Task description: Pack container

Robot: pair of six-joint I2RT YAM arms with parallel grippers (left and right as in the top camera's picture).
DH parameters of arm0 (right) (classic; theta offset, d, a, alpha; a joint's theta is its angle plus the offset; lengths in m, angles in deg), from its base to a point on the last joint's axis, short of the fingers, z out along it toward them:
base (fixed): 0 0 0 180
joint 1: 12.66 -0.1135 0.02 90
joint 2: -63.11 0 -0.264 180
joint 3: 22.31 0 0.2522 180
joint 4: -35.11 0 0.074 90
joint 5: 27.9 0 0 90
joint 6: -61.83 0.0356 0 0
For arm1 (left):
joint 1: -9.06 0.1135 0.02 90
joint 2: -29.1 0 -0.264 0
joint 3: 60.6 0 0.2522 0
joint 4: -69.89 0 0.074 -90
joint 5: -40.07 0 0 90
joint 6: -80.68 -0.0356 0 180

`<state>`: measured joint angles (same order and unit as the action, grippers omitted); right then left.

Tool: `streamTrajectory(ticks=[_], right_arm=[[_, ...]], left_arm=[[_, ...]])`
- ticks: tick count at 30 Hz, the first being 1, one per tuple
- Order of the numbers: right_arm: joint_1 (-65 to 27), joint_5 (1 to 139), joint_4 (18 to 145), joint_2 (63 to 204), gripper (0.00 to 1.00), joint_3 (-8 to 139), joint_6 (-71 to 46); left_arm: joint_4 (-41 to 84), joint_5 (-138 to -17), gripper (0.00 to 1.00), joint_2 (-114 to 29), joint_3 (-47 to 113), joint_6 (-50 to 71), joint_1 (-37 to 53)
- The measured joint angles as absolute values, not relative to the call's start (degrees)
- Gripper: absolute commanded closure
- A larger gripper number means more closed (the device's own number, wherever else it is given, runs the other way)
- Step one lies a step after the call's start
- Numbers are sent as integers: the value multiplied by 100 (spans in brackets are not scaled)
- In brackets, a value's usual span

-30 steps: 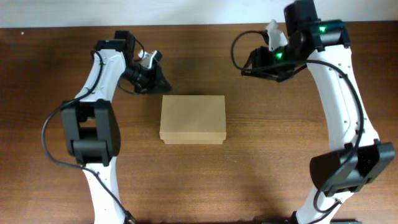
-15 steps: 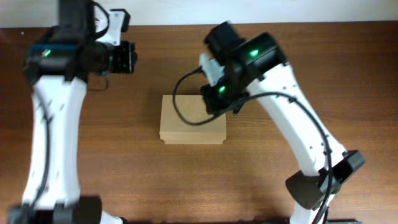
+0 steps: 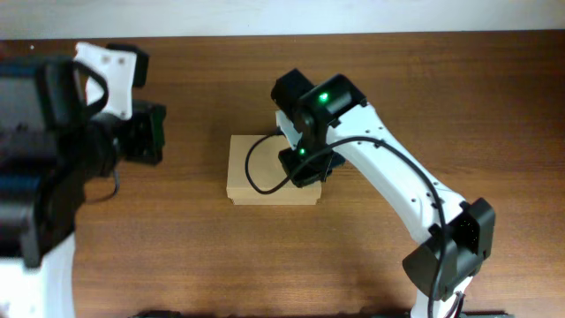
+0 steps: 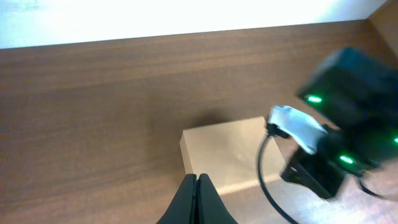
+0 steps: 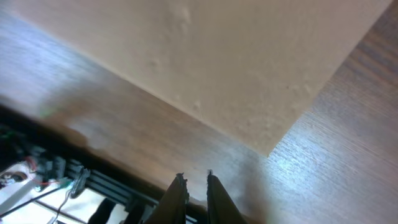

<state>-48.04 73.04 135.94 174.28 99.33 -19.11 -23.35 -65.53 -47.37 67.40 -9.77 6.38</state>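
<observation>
Here, one container (image 3: 237, 159) — left gripper (image 4: 196, 180) pressed together, right gripper (image 5: 194, 178) barely parted.

A small rectangular tan-brown cardboard box (image 3: 260, 177) lies on the brown wooden counter (image 3: 459, 97) at mid-frame in the overhead view. The white right arm (image 3: 397, 181) reaches in from the lower right, its wrist over the box's right end. The black-and-white left arm (image 3: 53, 150) fills the left edge, well apart from the box. In the right wrist view, the box's corner sits up and right of the right gripper (image 5: 195, 176).
</observation>
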Motion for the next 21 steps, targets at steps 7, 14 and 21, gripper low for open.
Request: streamTrajectory(ticks=[7, 14, 21], right_arm=[[-4804, 7287, 13172, 17428, 88, 9087, -1913], [-4804, 7285, 12971, 17428, 88, 8790, -1935], [-4804, 7287, 12893, 17428, 90, 8682, -1937]], left_arm=[[-2973, -6467, 98, -4374, 6740, -979, 638], [-3539, -6279, 98, -4385, 6737, -1023, 638], [-3563, -6218, 98, -4212, 6737, -1219, 402]])
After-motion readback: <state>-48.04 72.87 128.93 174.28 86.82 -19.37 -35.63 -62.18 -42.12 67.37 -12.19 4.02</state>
